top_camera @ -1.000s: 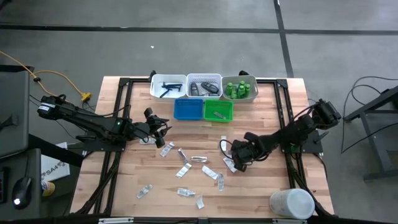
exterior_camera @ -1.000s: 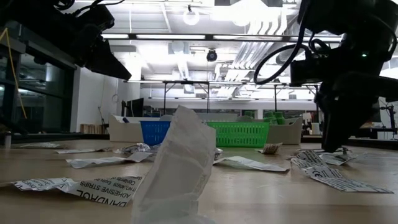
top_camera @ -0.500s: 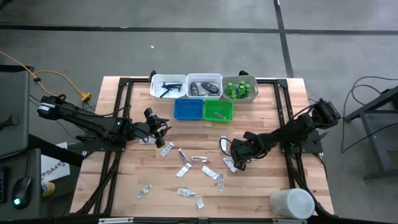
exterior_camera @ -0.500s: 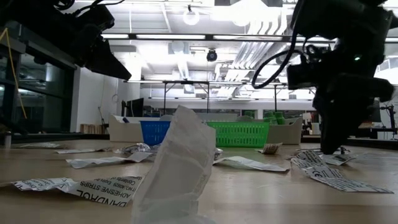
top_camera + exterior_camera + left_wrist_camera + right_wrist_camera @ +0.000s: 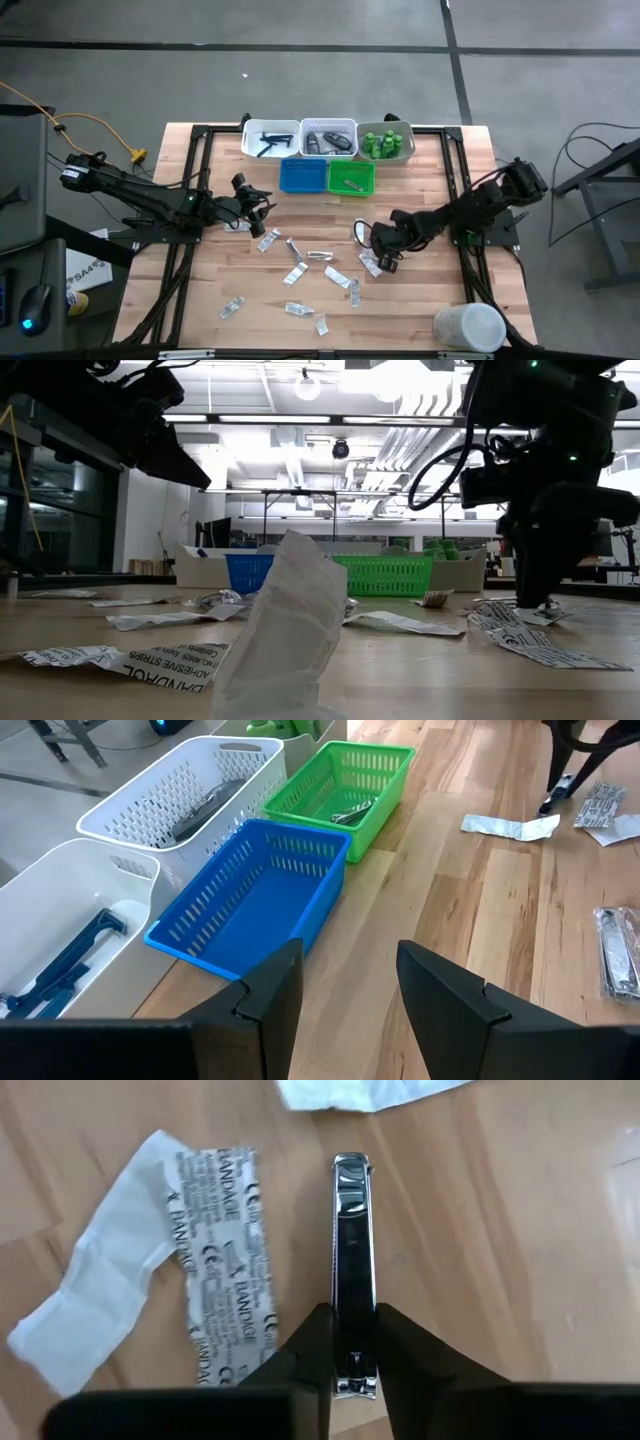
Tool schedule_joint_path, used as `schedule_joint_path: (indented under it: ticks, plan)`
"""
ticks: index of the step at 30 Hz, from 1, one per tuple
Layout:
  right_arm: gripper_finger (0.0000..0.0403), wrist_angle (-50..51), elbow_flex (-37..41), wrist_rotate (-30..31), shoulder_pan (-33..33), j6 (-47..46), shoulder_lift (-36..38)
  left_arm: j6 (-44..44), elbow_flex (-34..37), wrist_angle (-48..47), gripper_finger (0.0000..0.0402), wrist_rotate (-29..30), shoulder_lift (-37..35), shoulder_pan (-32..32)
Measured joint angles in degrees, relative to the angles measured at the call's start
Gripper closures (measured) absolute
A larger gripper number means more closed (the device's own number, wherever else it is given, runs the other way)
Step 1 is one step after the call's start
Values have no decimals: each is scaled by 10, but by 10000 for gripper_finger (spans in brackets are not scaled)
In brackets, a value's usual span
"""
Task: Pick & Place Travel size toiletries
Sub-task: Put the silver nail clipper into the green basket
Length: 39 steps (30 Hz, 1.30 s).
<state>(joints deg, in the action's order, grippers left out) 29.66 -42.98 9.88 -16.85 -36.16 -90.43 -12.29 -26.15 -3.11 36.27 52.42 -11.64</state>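
Note:
A shiny metal nail clipper (image 5: 351,1230) lies flat on the wooden table beside a white bandage packet (image 5: 215,1270). My right gripper (image 5: 352,1320) points steeply down at the table's right middle (image 5: 383,262) and is shut on the clipper. More flat white packets (image 5: 322,257) lie scattered over the table's middle and near part. My left gripper (image 5: 345,990) hangs open above the table, left of the blue tray (image 5: 302,175), with nothing between its fingers. My right gripper has the nail clipper between its two fingers, one on each long side, near one end (image 5: 352,1342). The fingers come from above, pointing steeply down, and lie across the clipper's width. The clipper looks to be flat on the table.
Along the far edge stand a white tray (image 5: 270,139), a white mesh tray (image 5: 328,138) and a tray of green bottles (image 5: 386,142). Blue and green trays (image 5: 350,177) sit just nearer. A large white container (image 5: 468,327) stands at the near right corner.

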Motion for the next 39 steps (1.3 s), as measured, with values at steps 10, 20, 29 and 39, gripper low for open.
schedule_joint_path:
  ticks: [10, 20, 29, 39]
  plan:
    - [360, -1, -34, -12, 44, 30, 18, 0, 0, 4, 240, -17, 0, 0]
    - [360, 1, -127, 72, 147, 246, 53, 0, 0, 3, 240, -17, 0, 0]
    - [338, -42, -126, 83, 257, 396, 14, 0, 0, 2, 240, -19, 0, 0]
    - [274, -54, -126, 78, 297, 404, 8, 0, 0, 2, 240, -19, 0, 0]
